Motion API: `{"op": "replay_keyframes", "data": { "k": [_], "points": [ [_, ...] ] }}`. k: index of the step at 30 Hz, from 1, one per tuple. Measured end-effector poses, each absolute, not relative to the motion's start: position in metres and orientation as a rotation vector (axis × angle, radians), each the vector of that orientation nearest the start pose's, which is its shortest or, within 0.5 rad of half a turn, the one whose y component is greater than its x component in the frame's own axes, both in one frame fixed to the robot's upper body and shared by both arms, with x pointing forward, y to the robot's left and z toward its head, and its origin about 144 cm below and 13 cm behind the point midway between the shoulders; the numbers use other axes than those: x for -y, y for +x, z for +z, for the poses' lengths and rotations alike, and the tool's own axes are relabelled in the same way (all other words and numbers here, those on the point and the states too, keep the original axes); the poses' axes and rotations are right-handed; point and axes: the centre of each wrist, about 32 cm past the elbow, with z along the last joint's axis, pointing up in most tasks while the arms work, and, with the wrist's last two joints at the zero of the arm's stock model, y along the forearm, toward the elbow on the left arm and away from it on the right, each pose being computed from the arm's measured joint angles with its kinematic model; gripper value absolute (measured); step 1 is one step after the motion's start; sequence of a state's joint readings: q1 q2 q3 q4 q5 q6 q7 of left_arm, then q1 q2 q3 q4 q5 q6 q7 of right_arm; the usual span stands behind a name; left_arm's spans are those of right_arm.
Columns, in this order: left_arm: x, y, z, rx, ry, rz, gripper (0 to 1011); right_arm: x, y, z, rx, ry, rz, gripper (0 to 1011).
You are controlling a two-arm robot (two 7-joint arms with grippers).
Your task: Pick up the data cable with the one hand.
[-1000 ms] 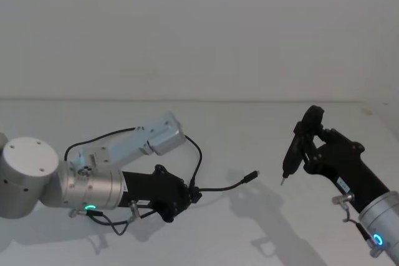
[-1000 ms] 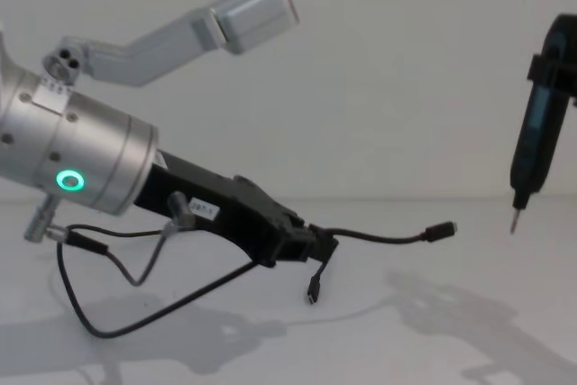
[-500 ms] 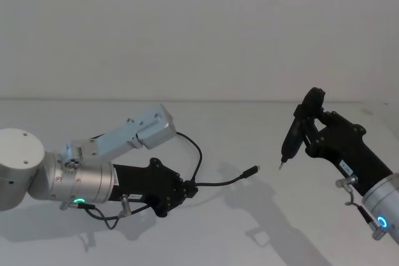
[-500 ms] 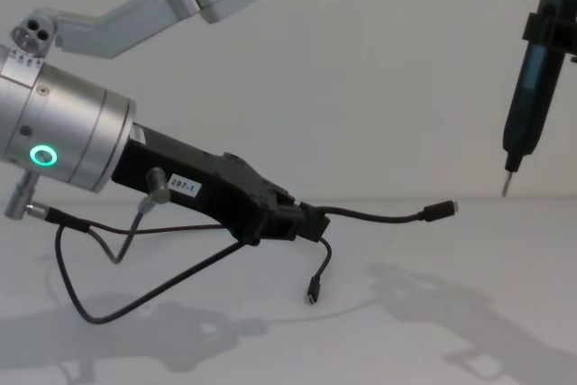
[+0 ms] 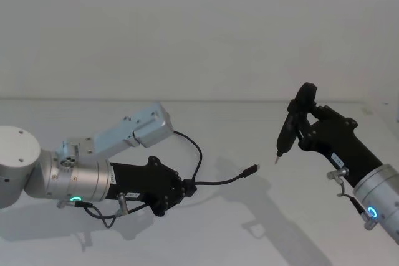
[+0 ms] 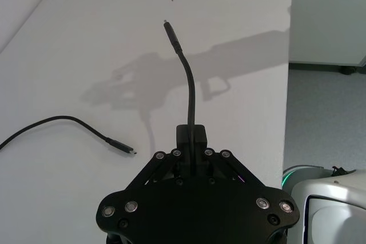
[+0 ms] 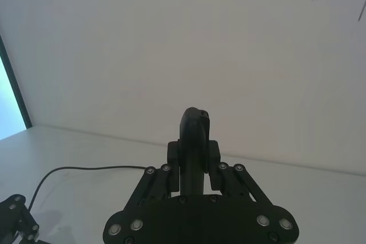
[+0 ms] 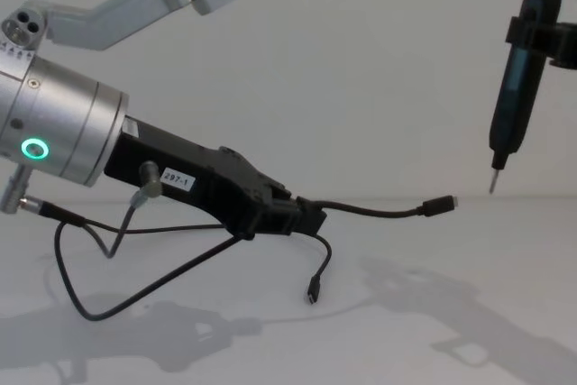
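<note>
My left gripper (image 5: 187,188) (image 8: 311,219) is shut on the thin black data cable (image 5: 224,182) (image 8: 379,214), holding it above the white table. One short stretch juts out stiffly to the right and ends in a flat plug (image 5: 252,171) (image 8: 442,204). The cable's other end dangles below the gripper, ending in a plug (image 8: 311,296). In the left wrist view the cable (image 6: 189,84) rises straight out from between the closed fingers. My right gripper (image 5: 303,134) (image 7: 194,158) is shut on a dark pen-shaped tool (image 5: 287,132) (image 8: 514,87), whose metal tip hangs just right of the cable's plug.
The white table (image 5: 206,241) meets a plain white wall behind. Its edge (image 6: 287,112) drops to a grey floor. A thin lead (image 8: 117,232) loops beneath the left arm's silver wrist.
The left arm has drawn back to the left and lifted slightly with the cable. The right arm has carried the tool left and up, closer to the cable's free plug.
</note>
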State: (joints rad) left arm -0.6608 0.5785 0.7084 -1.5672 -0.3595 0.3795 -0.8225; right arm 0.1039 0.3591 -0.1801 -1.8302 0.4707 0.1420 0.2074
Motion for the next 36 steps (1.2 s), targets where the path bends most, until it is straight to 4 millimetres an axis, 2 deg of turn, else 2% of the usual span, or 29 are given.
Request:
{"op": "replay_keyframes", "data": {
  "k": [36],
  "points": [
    [-0.2156, 0.5551, 1.3018, 0.135, 0.476, 0.288, 37, 0.2443, 0.4766, 1.2474, -0.037, 0.204, -1.033, 279]
  ]
}}
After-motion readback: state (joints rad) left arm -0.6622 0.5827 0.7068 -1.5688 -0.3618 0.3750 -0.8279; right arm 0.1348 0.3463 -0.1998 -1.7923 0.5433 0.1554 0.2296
